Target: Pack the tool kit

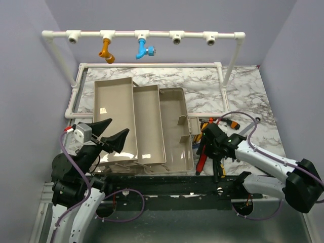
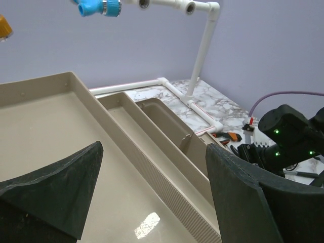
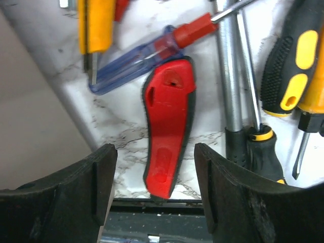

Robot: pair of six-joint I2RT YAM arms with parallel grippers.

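The toolbox [image 1: 174,132] lies open left of the table's middle. Its beige trays [image 1: 114,104] step out toward the left, bare inside. Behind it stands a white pipe frame [image 1: 124,34] with an orange fitting [image 1: 106,50] and a blue fitting [image 1: 144,49]. The left gripper [image 1: 120,126] hangs over the near end of the trays, spread wide and holding nothing.

Just right of the box, the hand tools [image 1: 223,124] lie heaped on the marble table [image 1: 212,93], and the right arm covers much of the heap. The right gripper [image 3: 154,152] is spread wide to either side of a red handle [image 3: 169,126] without touching it. Close by are a clear blue screwdriver [image 3: 134,63], a steel shaft [image 3: 230,76] and a black-and-yellow handle [image 3: 286,66]. Most of these are cut off at the picture's edge, so I cannot tell what tools they are.
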